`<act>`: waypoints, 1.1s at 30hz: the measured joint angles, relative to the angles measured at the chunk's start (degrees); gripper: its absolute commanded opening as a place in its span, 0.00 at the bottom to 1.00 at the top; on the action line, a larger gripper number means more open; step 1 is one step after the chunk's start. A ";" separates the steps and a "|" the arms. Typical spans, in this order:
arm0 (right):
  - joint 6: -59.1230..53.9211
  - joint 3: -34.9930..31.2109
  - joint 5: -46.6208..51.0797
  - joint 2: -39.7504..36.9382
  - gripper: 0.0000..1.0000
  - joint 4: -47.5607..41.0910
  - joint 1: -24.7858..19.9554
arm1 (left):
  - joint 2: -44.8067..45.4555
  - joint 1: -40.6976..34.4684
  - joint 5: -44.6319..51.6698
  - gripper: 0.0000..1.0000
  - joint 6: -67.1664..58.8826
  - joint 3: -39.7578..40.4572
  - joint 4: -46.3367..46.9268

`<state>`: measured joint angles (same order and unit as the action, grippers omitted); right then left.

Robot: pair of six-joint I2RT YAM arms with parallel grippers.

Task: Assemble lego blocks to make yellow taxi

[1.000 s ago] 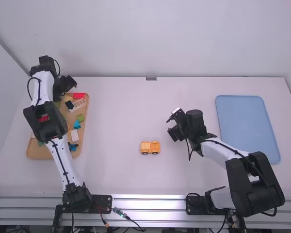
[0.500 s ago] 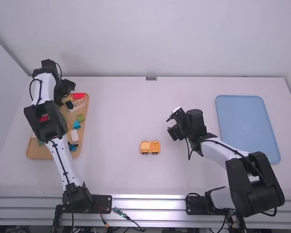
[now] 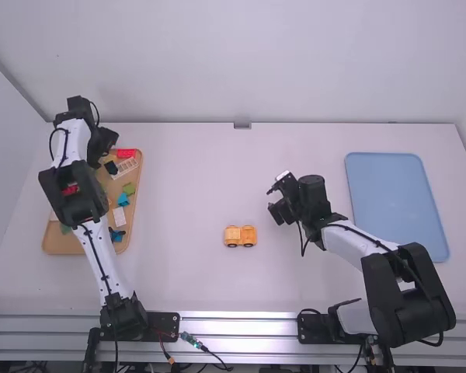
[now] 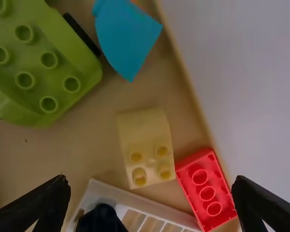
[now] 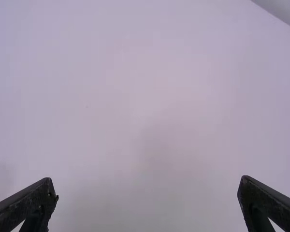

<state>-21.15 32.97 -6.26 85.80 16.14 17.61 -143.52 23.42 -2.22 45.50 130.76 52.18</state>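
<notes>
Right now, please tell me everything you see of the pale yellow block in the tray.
The pale yellow block looks like plastic: four round studs at one end, a smooth part without studs at the other. It lies studs up on the tray, very near the red block; I cannot tell if they touch. The left tool, open, does not grip it.

A white table is backed by a pale far wall and flanked by a left wall; all are softly lit.

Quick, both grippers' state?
Left gripper: open, empty, above the wooden tray.
Right gripper: open, empty, above the table.
</notes>
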 measured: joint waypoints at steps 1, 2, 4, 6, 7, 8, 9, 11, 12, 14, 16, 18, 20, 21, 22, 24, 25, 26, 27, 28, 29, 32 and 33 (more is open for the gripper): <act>-0.02 0.00 0.00 0.00 0.99 0.00 0.07 | 0.02 0.00 0.00 0.89 0.00 0.00 0.00; -0.02 0.00 0.04 0.00 0.99 -0.02 0.22 | 0.00 0.00 0.00 0.89 0.00 0.00 0.00; -0.02 0.00 0.07 0.00 0.99 -0.04 0.55 | 0.00 0.00 -0.02 0.89 0.02 -0.35 -0.96; 0.00 0.00 0.02 0.00 0.99 -0.02 1.14 | 0.00 0.00 0.00 0.88 0.00 -1.64 -3.23; 0.00 0.00 0.04 0.00 0.99 -0.04 1.40 | 0.00 -0.02 0.00 0.88 0.02 -2.97 -4.48; 0.00 0.00 0.04 0.00 0.99 -0.02 1.42 | 0.00 -0.02 0.00 0.88 0.02 -3.15 -4.61; 0.00 0.00 0.02 0.00 0.99 -0.02 1.62 | 0.00 -0.02 0.00 0.88 0.02 -4.55 -5.40; 0.00 0.00 0.07 0.00 0.99 -0.02 1.66 | 0.00 0.00 0.00 0.88 0.07 -6.40 -6.54; 0.00 0.00 0.09 0.00 0.99 -0.02 1.66 | 0.00 0.00 0.00 0.88 0.09 -6.95 -6.91; 0.00 0.00 0.09 0.00 0.99 0.00 1.66 | 0.00 0.00 0.02 0.87 0.04 -7.76 -7.37; -0.04 0.00 0.07 0.00 0.99 -0.02 1.66 | 0.00 -0.02 0.02 0.74 0.13 -8.11 -7.78; -0.02 0.00 0.11 0.00 0.99 -0.04 1.66 | 0.00 0.00 0.00 0.68 0.39 -8.15 -8.33; -0.07 0.00 0.11 0.00 0.99 -0.02 1.66 | 0.00 0.00 -0.04 0.64 0.79 -8.22 -8.28; 0.02 0.00 0.15 0.00 0.99 -0.09 1.66 | 0.00 0.00 -0.02 0.62 1.03 -8.22 -8.26; 0.02 0.00 0.17 0.00 0.99 -0.22 1.66 | 0.00 0.00 -0.04 0.59 1.14 -8.24 -8.09; 0.02 0.00 0.20 0.00 0.99 -0.42 1.51 | 0.00 0.00 -0.15 0.57 1.27 -8.24 -7.87; -0.09 0.00 0.20 0.00 0.99 -0.44 1.46 | 0.00 0.00 -0.28 0.57 1.27 -8.26 -7.85; 0.04 0.00 0.24 0.00 0.99 -0.48 1.36 | 0.00 -0.02 -0.52 0.58 1.27 -8.26 -7.82; 0.07 0.00 0.22 0.00 0.99 -0.46 1.27 | 0.02 -0.02 -0.90 0.58 1.27 -8.41 -7.89; 0.07 0.00 0.24 0.00 0.99 -0.46 1.22 | 0.00 0.00 -1.14 0.59 1.27 -8.68 -7.93; 0.07 0.00 0.24 0.00 0.99 -0.46 1.22 | 0.00 0.00 -1.14 0.59 1.27 -8.68 -7.93; 0.07 0.00 0.22 0.00 0.99 -0.46 1.18 | 0.02 0.00 -1.66 0.54 1.25 -8.79 -7.08; 0.04 0.00 0.20 0.00 0.99 -0.46 1.20 | 0.00 0.04 -1.79 0.55 1.25 -8.79 -6.62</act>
<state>-21.10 32.97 -6.07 85.80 15.68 18.81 -143.52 23.46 -4.01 46.74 121.97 45.56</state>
